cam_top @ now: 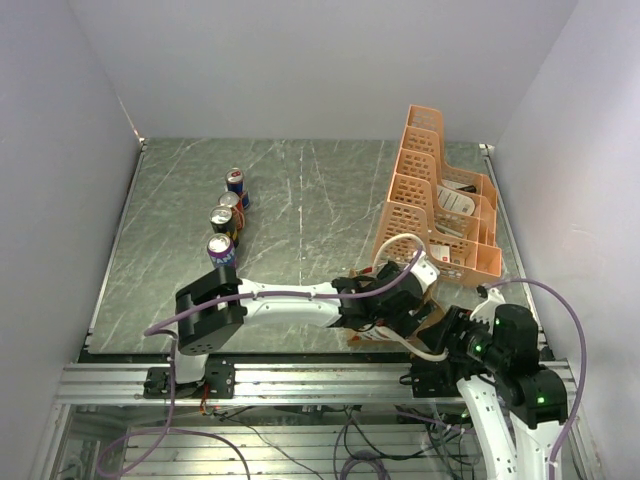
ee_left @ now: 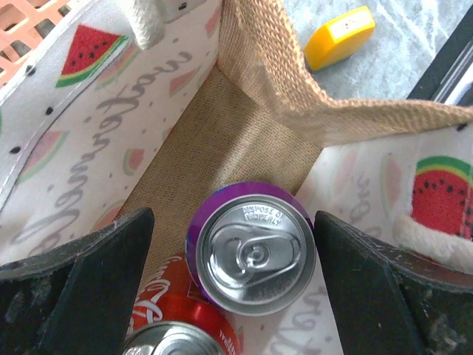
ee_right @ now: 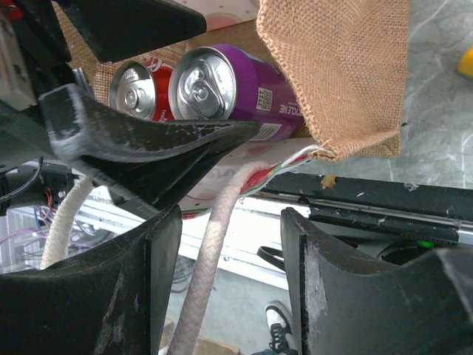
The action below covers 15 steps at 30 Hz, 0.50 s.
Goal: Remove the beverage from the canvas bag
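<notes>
So the left gripper [ee_left: 233, 222] was down inside the canvas bag [ee_left: 222, 126], jaws wide apart, one on each side of the purple can [ee_left: 251, 248] and neither finger touching it. That can stood upright on the burlap floor of the bag, right up against a red can [ee_left: 174, 325]. The bag itself sat at the near right of the table, just in front of the orange rack [cam_top: 440, 200].

The right gripper [ee_right: 230, 222] had the white rope handle [ee_right: 214, 251] running between its fingers. They looked apart, with a gap on both sides of the rope, though the angle was rough, so I wouldn't swear there was no contact.

Stuff that could've gone sideways:
- The red can sat close to one of the left fingers [ee_left: 89, 281]. Closing could catch it, pinching both cans or tipping one.
- With the handle not really clamped, the bag could ride up with the can on the lift.
- The floppy burlap edge hung close to the other finger and could snag.
</notes>
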Each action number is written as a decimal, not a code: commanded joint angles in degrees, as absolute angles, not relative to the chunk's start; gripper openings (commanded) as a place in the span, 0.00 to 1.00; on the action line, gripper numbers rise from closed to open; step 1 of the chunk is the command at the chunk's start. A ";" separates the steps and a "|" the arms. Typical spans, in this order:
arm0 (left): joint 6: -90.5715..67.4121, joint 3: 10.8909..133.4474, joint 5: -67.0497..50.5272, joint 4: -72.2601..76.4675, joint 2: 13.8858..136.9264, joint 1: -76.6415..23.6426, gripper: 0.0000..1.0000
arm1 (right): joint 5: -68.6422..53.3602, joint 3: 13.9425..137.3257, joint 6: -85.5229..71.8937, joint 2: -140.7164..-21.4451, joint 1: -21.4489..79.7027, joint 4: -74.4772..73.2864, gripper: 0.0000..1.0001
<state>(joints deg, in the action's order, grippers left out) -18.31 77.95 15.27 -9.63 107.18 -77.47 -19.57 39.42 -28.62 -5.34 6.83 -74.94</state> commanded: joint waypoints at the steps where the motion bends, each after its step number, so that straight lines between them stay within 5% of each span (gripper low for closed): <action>1: -17.47 81.59 18.41 -13.73 110.62 -78.12 1.00 | -17.68 41.39 -29.30 -5.51 6.76 -77.14 0.56; 8: -17.29 85.17 21.40 -17.49 115.00 -78.31 0.93 | -16.42 43.70 -30.45 -6.01 6.71 -72.85 0.57; 15: -16.96 85.44 21.85 -18.59 113.77 -78.31 0.70 | -13.18 49.10 -29.75 -7.54 6.76 -67.83 0.62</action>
